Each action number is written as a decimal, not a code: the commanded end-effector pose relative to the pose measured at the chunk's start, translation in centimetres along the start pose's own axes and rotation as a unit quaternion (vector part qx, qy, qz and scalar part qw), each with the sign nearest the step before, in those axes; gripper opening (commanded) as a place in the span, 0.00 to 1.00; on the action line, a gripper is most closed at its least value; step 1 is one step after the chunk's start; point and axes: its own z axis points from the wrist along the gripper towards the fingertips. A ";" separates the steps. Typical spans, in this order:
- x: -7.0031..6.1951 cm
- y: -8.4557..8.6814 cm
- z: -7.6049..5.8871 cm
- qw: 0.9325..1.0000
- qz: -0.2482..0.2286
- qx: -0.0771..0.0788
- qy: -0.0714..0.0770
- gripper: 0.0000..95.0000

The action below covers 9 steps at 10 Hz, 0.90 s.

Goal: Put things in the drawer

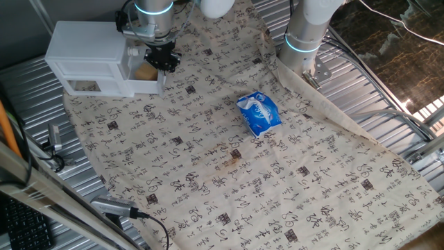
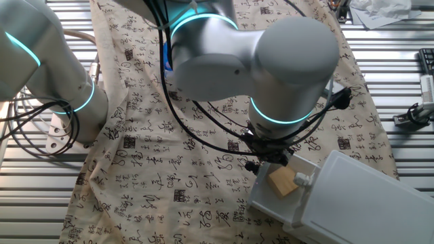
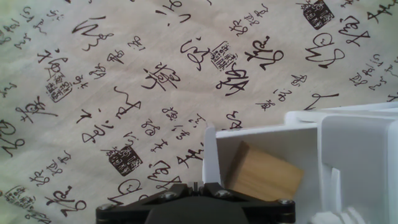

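The light-tan wooden block [image 1: 144, 71] lies inside the pulled-out white drawer [image 1: 147, 86] of the white cabinet [image 1: 83, 48]. It also shows in the other fixed view [image 2: 283, 181] and in the hand view [image 3: 264, 176], resting loose on the drawer floor. My gripper [image 1: 161, 61] hangs just above the drawer's outer edge, beside the block and not touching it. In the hand view the gripper [image 3: 198, 185] has its jaws together with nothing between them, over the drawer's front wall [image 3: 211, 155].
A blue packet [image 1: 259, 113] lies on the patterned cloth [image 1: 208, 160] to the right of the drawer. A second arm's base [image 1: 305, 35] stands at the back right. Cables and tools lie on the metal edge at the left.
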 end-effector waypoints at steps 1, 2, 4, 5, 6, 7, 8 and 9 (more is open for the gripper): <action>0.0 0.0 0.0 1.000 -0.004 0.004 0.002 0.00; 0.0 -0.1 -0.1 1.000 -0.008 0.008 0.004 0.00; 0.0 -0.4 -0.1 1.000 -0.013 0.011 0.003 0.00; 0.0 -0.5 -0.2 1.000 -0.013 0.010 0.002 0.00; 0.0 -0.6 -0.2 1.000 -0.013 0.010 0.002 0.00; -0.1 -0.7 -0.3 1.000 -0.014 0.010 0.002 0.00; -0.2 -1.0 -0.4 1.000 -0.016 0.012 0.003 0.00; -0.1 -1.3 -0.3 1.000 -0.020 0.012 0.001 0.00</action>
